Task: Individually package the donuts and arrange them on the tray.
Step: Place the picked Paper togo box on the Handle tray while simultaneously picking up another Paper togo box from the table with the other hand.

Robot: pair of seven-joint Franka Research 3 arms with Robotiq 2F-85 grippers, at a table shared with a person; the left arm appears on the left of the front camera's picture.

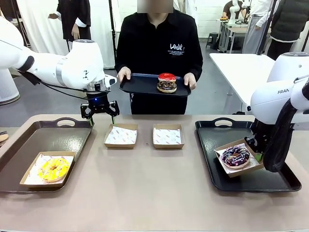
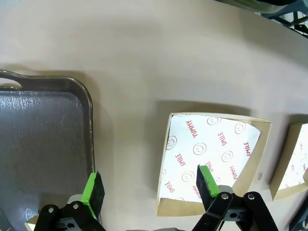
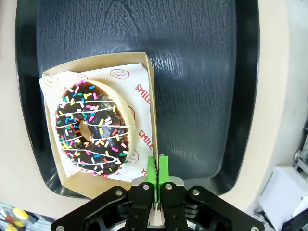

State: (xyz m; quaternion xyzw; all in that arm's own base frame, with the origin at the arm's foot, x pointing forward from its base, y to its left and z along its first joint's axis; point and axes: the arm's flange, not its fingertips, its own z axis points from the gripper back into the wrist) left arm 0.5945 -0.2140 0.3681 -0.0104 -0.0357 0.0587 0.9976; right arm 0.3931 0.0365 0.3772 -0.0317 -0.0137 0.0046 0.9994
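Observation:
The yellow donut [image 1: 53,168] lies in a box on the left tray [image 1: 53,137]. My left gripper [image 1: 99,114] [image 2: 150,187] hangs open above the table, between that tray's edge [image 2: 43,144] and an empty paper-lined box [image 1: 120,136] [image 2: 211,154]. The purple sprinkled donut [image 1: 235,156] [image 3: 91,127] sits in a box [image 3: 144,96] over the right tray [image 1: 227,133] [image 3: 202,72]. My right gripper [image 1: 252,144] [image 3: 157,175] is shut on that box's side wall, and the box looks slightly tilted. A person holds a dark tray [image 1: 140,84] with the red donut [image 1: 167,77] behind the chocolate donut [image 1: 166,87].
A second empty paper-lined box [image 1: 167,136] [image 2: 293,163] stands mid-table beside the first. Bare tan tabletop stretches along the front edge. The person stands at the far side, centre. A white table is behind at the right.

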